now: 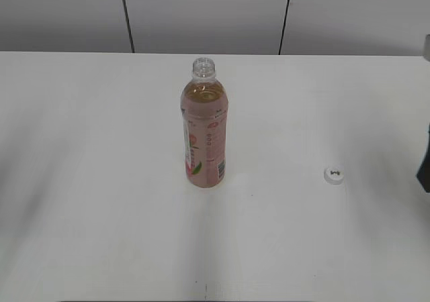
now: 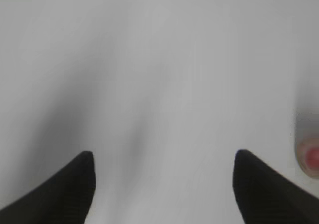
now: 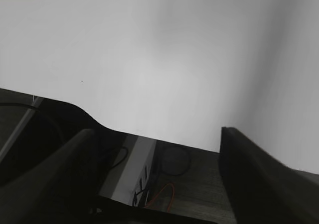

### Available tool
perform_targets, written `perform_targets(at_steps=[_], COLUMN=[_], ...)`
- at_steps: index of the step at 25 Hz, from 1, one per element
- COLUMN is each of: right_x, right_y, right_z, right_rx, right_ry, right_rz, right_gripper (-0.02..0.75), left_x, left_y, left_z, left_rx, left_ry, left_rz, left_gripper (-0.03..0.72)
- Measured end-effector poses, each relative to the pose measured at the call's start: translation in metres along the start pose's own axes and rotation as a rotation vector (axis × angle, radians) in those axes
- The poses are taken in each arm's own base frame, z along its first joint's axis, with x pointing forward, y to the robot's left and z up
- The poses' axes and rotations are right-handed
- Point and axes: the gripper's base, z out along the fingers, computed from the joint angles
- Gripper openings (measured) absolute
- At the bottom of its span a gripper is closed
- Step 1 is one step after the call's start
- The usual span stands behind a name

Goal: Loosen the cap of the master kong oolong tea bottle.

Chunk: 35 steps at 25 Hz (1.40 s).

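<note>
White table (image 1: 101,181): pink-label bottle (image 1: 204,131) uncapped, cap (image 1: 334,174) apart.

A white worktop (image 1: 101,181) meets a pale panelled wall (image 1: 201,13) with dark seams; below its edge, seemingly a grey floor (image 3: 199,174) with cables (image 3: 164,191).

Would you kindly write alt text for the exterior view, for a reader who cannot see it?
A slim bottle of amber tea with a pink label stands upright and uncapped mid-table. Its small white cap lies apart on the white table, to the right. No gripper is clearly in view here.
</note>
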Motion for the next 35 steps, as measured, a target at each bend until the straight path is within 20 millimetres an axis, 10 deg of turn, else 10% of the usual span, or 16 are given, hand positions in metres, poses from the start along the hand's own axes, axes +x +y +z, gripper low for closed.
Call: perform_targets(at_steps=[12, 21, 35], right_x=[0.115, 0.182, 0.246], right_y=[0.007, 0.012, 0.018], right_z=[-0.045, -0.043, -0.039], right_rx=[0.165, 0.205, 0.244], right_ry=[-0.298, -0.515, -0.940], right_rz=[0.043, 0.023, -0.028], right_gripper=[0.577, 0.577, 0.577], left_x=[0.030, 0.044, 0.081], left_y=[0.013, 0.020, 0.041], left_z=[-0.094, -0.110, -0.162], left_rx=[0.079, 0.045, 0.136], left_ry=[-0.087, 0.002, -0.370], left_rz=[0.124, 0.328, 0.361], left_gripper=[0.521, 0.499, 0.466])
